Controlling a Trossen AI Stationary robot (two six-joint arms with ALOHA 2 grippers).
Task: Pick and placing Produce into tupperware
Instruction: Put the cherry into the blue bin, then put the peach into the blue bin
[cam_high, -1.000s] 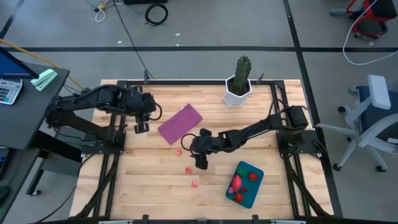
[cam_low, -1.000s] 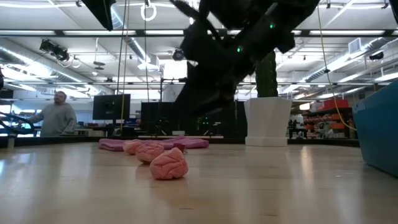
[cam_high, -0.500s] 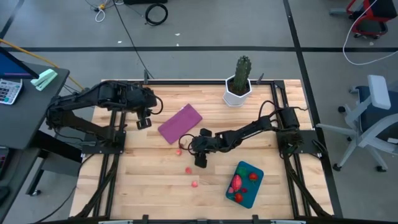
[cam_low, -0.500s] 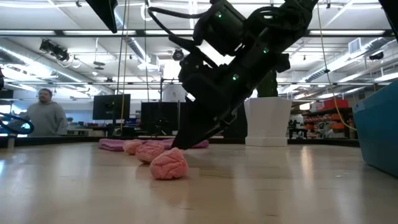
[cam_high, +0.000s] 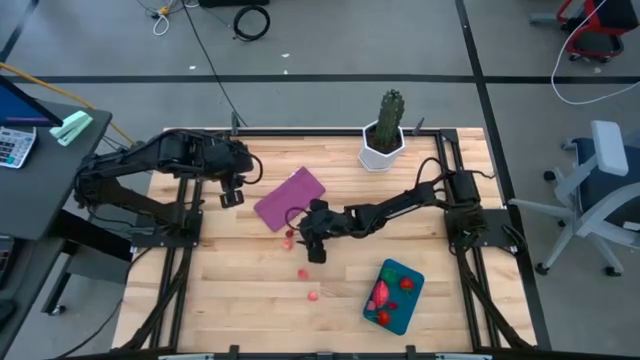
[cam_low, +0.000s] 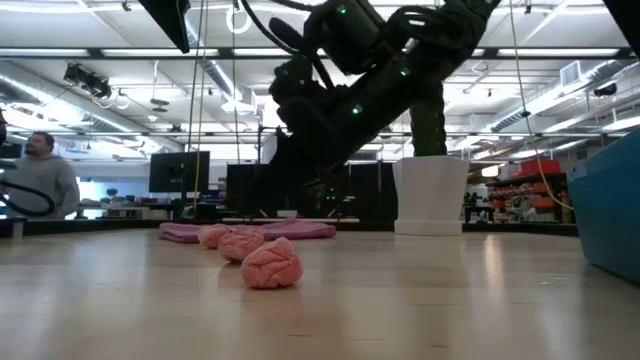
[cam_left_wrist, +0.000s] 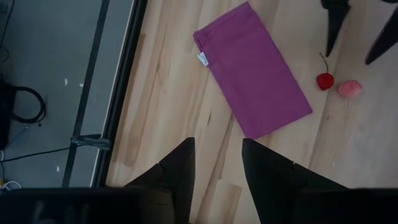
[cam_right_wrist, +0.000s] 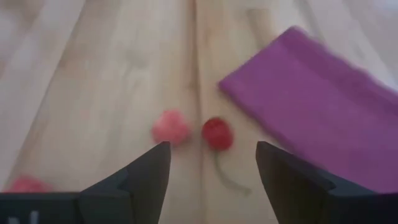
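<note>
Two loose pieces, cherry and pink fruit, framed between spread fingers of right tool, lined up for pick. Left tool parted, empty, waiting beside purple cloth.

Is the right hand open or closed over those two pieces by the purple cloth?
Open. The right hand shows its fingers spread wide, empty, with the cherry and pink piece on the table beyond them.

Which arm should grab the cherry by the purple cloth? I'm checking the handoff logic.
Right. The right gripper hangs open just beside the cherry and pink piece. The left gripper waits past the purple cloth, farther from them.
</note>
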